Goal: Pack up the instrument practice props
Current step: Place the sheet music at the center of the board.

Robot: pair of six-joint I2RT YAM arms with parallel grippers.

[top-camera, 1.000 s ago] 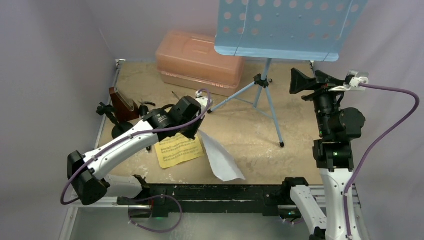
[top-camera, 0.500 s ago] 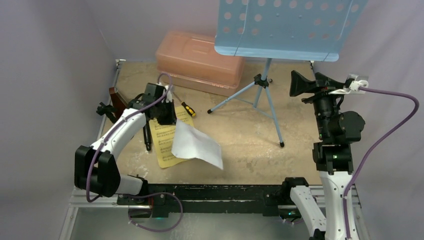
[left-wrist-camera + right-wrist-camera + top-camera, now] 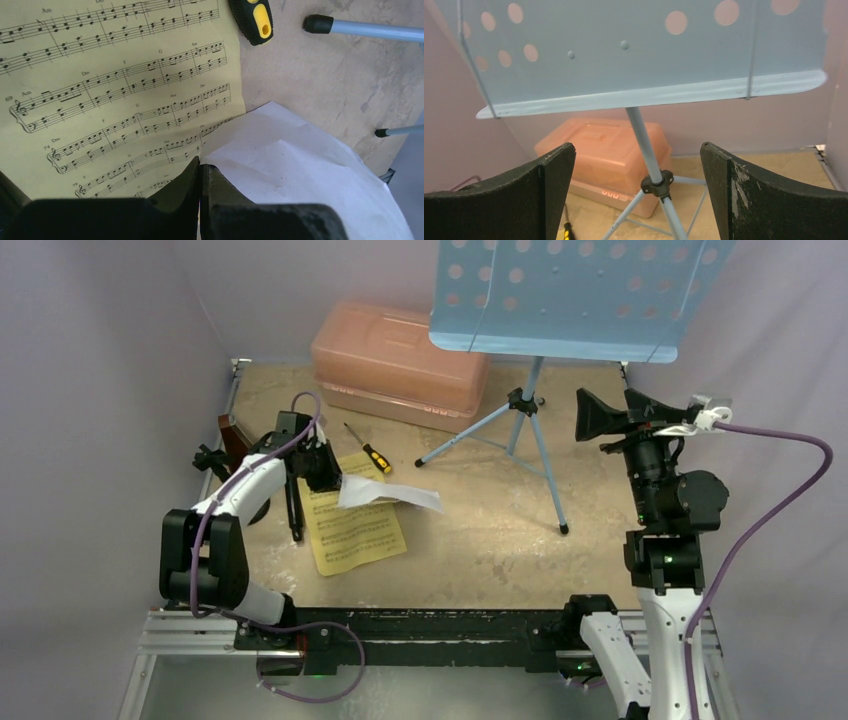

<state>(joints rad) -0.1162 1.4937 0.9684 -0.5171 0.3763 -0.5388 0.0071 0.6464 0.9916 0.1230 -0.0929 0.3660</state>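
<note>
Nearest the arms, a yellow page (image 3: 355, 530) of sheet music lies flat on the surface (image 3: 480, 530). The left pincer (image 3: 201, 172) is pinched tight on one corner of a white page (image 3: 295, 170), which overlaps the yellow page's far right corner. A screwdriver (image 3: 372, 453) lies just beyond the pages. A brown metronome (image 3: 232, 435) sits at the left edge, partly hidden by the left arm. Right of centre the blue music stand (image 3: 575, 295) is upright on its tripod. The right pincer (image 3: 634, 165) hangs wide and holds nothing, facing the stand. At the back, behind the tripod's legs, the pink case (image 3: 390, 355) is shut; its contents cannot be made out.
</note>
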